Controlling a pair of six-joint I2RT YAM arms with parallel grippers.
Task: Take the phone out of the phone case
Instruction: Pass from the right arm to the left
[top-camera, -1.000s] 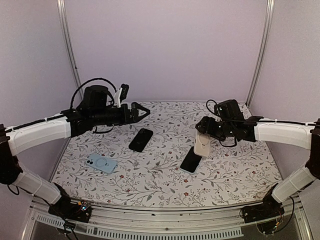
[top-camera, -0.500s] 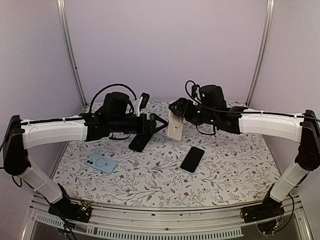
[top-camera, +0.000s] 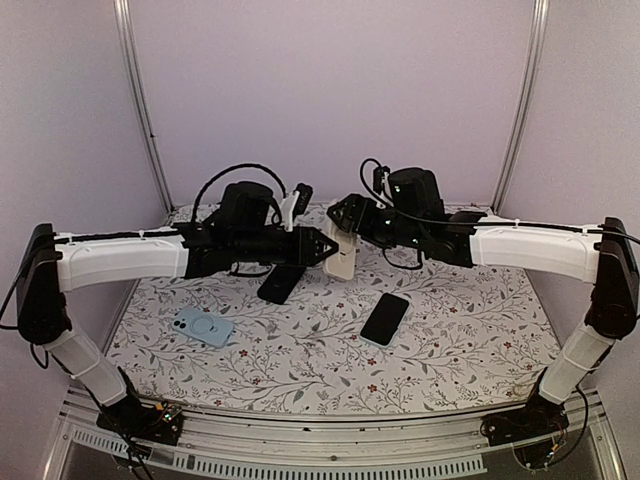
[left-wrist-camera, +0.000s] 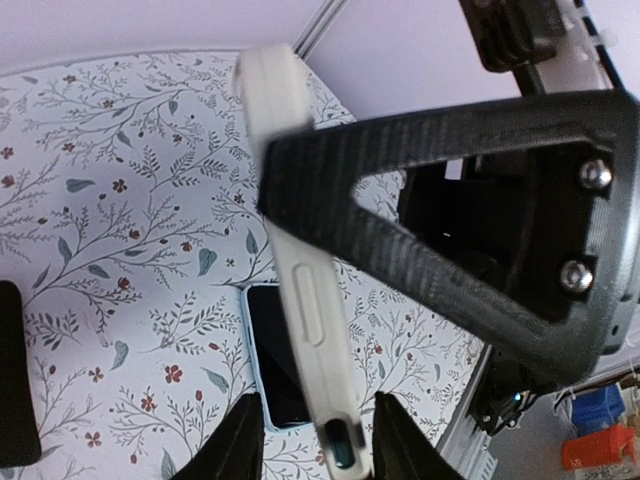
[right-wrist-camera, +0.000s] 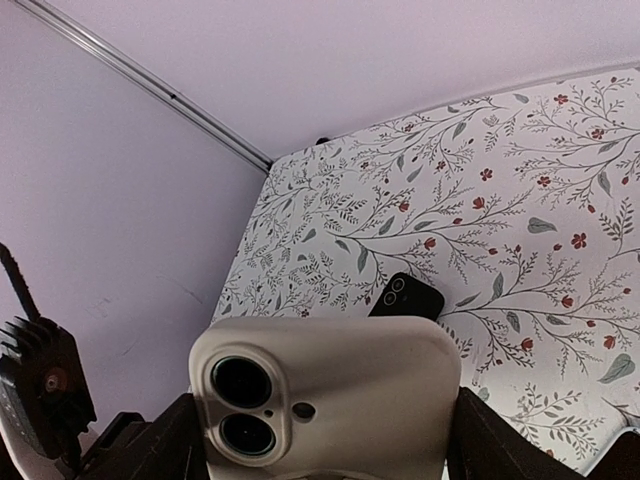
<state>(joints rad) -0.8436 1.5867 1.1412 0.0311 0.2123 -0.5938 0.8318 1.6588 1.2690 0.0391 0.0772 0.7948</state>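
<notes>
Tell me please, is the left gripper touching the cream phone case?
Cannot tell: the left wrist view shows the left gripper straddling the cream phone case, gap beside one finger, the other unclear.

Holds left arm (top-camera: 120, 258) and right arm (top-camera: 530, 245) stretched inward, forearms near level, wrists almost meeting above mid-table. Pinches the top of the phone case (top-camera: 341, 264) between the right gripper (top-camera: 345, 220) fingers. Straddles its side edge with the left gripper (top-camera: 327, 247), jaws partly apart; grip unclear.
</notes>
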